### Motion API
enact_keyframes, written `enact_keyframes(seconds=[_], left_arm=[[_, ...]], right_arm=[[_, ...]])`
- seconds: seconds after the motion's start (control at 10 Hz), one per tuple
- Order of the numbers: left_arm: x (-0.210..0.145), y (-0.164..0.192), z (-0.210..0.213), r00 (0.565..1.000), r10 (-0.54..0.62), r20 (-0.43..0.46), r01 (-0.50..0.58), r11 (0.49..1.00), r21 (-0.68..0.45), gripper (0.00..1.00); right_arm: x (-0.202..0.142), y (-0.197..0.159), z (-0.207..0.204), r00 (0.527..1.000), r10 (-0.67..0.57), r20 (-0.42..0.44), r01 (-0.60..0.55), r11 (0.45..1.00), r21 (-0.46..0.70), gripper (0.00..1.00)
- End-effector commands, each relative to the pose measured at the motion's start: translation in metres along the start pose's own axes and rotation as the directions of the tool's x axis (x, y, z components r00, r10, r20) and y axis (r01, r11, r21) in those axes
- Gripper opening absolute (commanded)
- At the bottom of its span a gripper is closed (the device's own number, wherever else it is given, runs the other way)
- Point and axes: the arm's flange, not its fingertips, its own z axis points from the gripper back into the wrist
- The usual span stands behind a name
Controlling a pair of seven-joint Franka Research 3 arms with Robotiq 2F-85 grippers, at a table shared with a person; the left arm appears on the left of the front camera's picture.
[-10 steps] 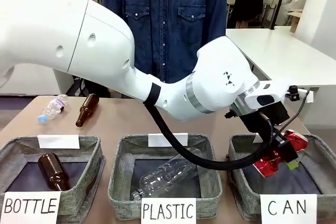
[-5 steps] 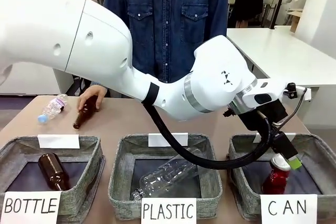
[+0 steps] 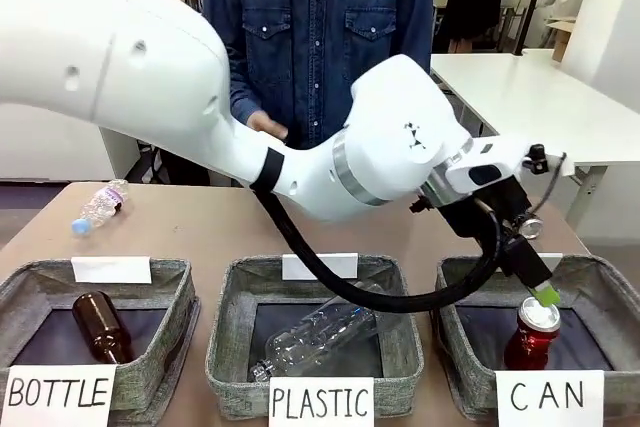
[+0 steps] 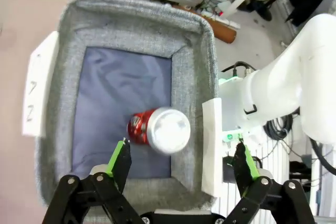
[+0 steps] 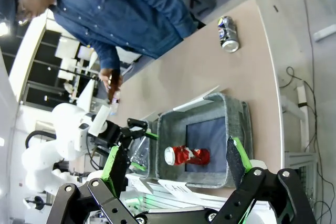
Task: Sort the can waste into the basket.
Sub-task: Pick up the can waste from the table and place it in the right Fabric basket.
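Grey CAN basket [image 3: 455,347] is sitting at the right end of the row. The left gripper [image 4: 181,146] is hanging just above it, jaws spread wide and holding nothing, while the right gripper [image 5: 175,148] is standing open and empty, well back. Red can [image 3: 532,335] is standing on the basket's dark bottom, silver top up and clear of both green pads, so the drop looks done; best lifting straight up with jaws wide so no pad is clipping the top. Black printed can [image 5: 228,33] is lying on the bare table beyond the basket, likely the next pick.
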Motion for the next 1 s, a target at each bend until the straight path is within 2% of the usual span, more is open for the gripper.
enact_keyframes(seconds=[0.0,0.2,0.4,0.5,0.6,0.7,0.8,0.9], left_arm=[[-0.032,-0.044,0.049,0.996,0.093,-0.014,-0.093,0.996,0.004,1.00],[-0.064,-0.076,0.117,0.996,0.089,0.010,-0.089,0.994,0.058,1.00],[-0.103,-0.080,0.190,0.975,0.209,0.070,-0.214,0.974,0.078,1.00],[-0.130,-0.084,0.234,0.946,0.295,0.134,-0.307,0.948,0.079,1.00],[-0.160,-0.090,0.282,0.894,0.408,0.183,-0.417,0.909,0.013,1.00],[-0.194,-0.096,0.335,0.823,0.512,0.245,-0.518,0.854,-0.045,1.00],[-0.234,-0.100,0.388,0.712,0.597,0.369,-0.641,0.768,-0.004,1.00],[-0.283,-0.110,0.436,0.634,0.659,0.404,-0.694,0.715,-0.078,1.00]], right_arm=[[0.003,0.003,-0.003,1.000,0.005,0.002,-0.005,1.000,0.004,1.00],[0.002,0.009,-0.019,0.999,0.007,-0.033,-0.007,1.000,-0.003,1.00],[0.001,0.025,-0.035,0.997,0.041,-0.066,-0.042,0.999,-0.007,1.00],[0.001,0.042,-0.048,0.996,0.055,-0.076,-0.055,0.998,0.000,1.00],[0.001,0.059,-0.062,0.995,0.069,-0.072,-0.068,0.998,0.007,1.00],[-0.003,0.079,-0.081,0.995,0.059,-0.075,-0.057,0.998,0.029,1.00],[-0.014,0.101,-0.105,0.990,0.086,-0.110,-0.081,0.996,0.049,1.00],[-0.029,0.126,-0.136,0.983,0.083,-0.163,-0.069,0.993,0.090,1.00]])
